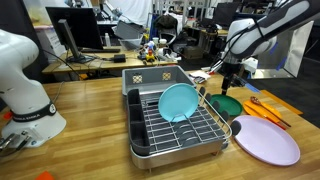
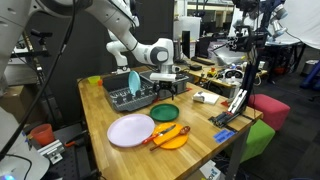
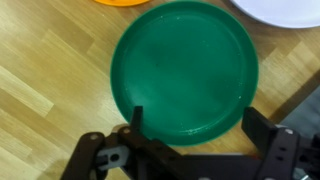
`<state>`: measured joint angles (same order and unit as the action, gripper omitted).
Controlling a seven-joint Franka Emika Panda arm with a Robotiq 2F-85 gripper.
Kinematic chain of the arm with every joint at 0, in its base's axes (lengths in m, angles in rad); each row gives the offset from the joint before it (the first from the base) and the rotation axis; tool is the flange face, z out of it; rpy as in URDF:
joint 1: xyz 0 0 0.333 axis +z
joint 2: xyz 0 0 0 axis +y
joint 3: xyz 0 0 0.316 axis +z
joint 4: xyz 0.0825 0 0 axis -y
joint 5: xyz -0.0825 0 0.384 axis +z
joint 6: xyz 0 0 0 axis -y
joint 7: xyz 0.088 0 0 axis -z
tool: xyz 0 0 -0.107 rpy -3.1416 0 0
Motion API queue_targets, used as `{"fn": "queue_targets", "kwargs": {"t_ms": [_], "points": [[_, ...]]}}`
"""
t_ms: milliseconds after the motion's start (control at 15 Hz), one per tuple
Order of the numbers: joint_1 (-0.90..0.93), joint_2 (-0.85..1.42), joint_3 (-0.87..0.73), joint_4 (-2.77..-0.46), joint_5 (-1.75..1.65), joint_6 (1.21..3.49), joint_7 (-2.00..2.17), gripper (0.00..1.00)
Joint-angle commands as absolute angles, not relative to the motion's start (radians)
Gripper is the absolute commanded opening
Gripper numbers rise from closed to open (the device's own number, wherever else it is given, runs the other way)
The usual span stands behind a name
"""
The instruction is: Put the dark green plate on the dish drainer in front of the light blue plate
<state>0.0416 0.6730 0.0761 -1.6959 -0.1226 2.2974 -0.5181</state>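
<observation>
Closest to me, the lavender plate (image 1: 266, 140) lies flat on the wooden desk (image 1: 90, 135), near its edge. Beside it sits the drainer (image 1: 175, 130), a wire grid in a grey tray. The blue plate (image 1: 180, 102) stands tilted in the rack. Past the lavender plate, just beside the drainer's far corner, the green plate (image 1: 225, 104) lies flat on the desk. Whether its rim touches the tray I cannot quite tell from here. The end effector (image 1: 232, 80) hangs directly over the green plate, spread wide and gripping nothing. In the wrist view the plate fills the space between and beyond the two dark fingers (image 3: 137, 118). Further back, an orange plate (image 1: 270, 105) rests on the desk with something long lying across it.
</observation>
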Motion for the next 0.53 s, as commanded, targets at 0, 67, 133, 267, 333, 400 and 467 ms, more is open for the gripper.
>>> {"fn": "queue_targets", "kwargs": {"t_ms": [0, 67, 133, 267, 333, 400, 467], "points": [[0.022, 0.740, 0.091, -1.630, -0.175, 2.322, -0.565, 1.00], [0.026, 0.759, 0.084, -1.613, -0.197, 2.331, -0.568, 1.00], [0.030, 0.778, 0.077, -1.594, -0.222, 2.338, -0.573, 1.00], [0.031, 0.809, 0.069, -1.556, -0.258, 2.334, -0.584, 1.00], [0.030, 0.824, 0.067, -1.538, -0.270, 2.330, -0.589, 1.00], [0.028, 0.837, 0.066, -1.520, -0.276, 2.324, -0.595, 1.00], [0.024, 0.849, 0.069, -1.506, -0.276, 2.317, -0.602, 1.00]]}}
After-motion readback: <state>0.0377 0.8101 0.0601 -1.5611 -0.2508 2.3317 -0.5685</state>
